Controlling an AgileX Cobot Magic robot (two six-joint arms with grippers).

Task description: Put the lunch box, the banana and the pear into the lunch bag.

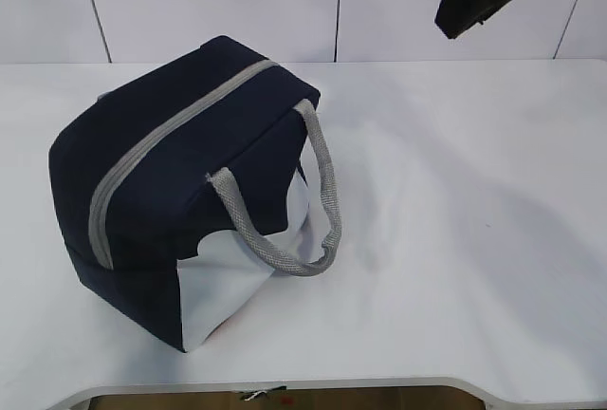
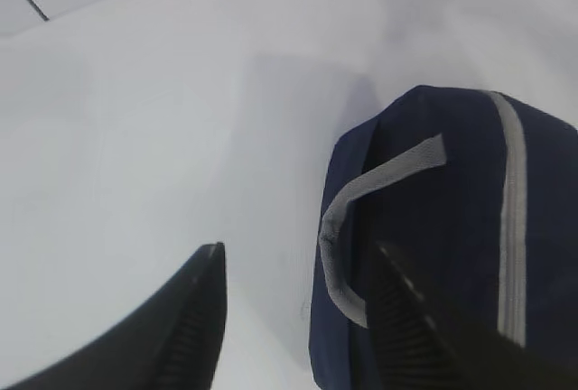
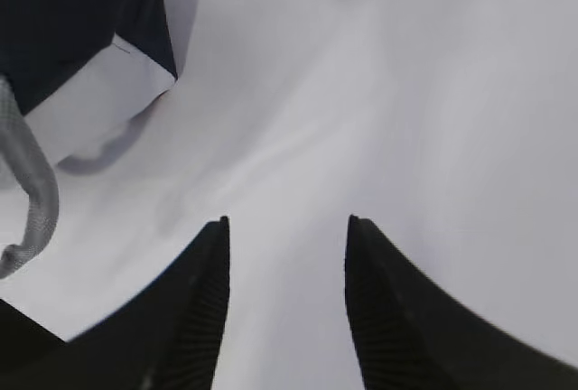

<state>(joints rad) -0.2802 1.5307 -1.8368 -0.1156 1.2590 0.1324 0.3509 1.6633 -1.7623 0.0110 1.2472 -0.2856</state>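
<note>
Though zipped, lunch bag (image 1: 190, 192) upright

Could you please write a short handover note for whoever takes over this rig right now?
Left gripper: open, empty, above the lunch bag's end.
Right gripper: open, empty, over bare table to the bag's right.
The bag sits on the table, its grey zipper looking closed.
Lunch box, banana and pear are not visible in any view; whether they are inside cannot be told.
Left to do: confirm the contents before continuing.
</note>
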